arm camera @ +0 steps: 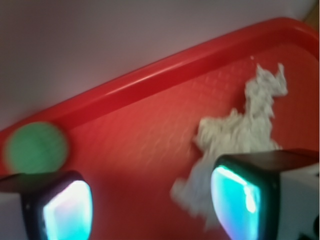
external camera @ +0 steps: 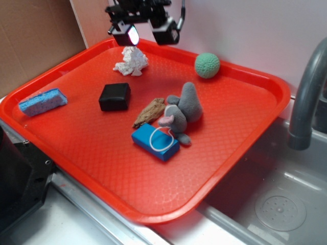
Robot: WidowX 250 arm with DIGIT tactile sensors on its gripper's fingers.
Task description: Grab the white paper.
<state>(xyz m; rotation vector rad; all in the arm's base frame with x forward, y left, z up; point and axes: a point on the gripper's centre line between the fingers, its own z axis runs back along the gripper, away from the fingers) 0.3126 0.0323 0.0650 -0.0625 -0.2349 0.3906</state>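
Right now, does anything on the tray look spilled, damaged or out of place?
Nothing spilled or broken. The white paper is crumpled, lying on the red tray under the open gripper. The grey plush toy lies toppled, partly over the blue block.

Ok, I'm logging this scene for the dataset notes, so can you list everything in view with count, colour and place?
Crumpled white paper wad: one, white, far tray end, below the gripper.
Knitted green ball: one, green, far right of tray.
Black block: one, black, tray middle-left.
Blue sponge: one, blue, left tray edge.
Brown wood piece: one, brown, centre.
Grey plush toy: one, grey, centre-right.
Blue box with white cord: one, blue, near centre.
Red plastic tray: one, red, beside sink.
Grey faucet: one, right.
Gripper: one, black, jaws open.
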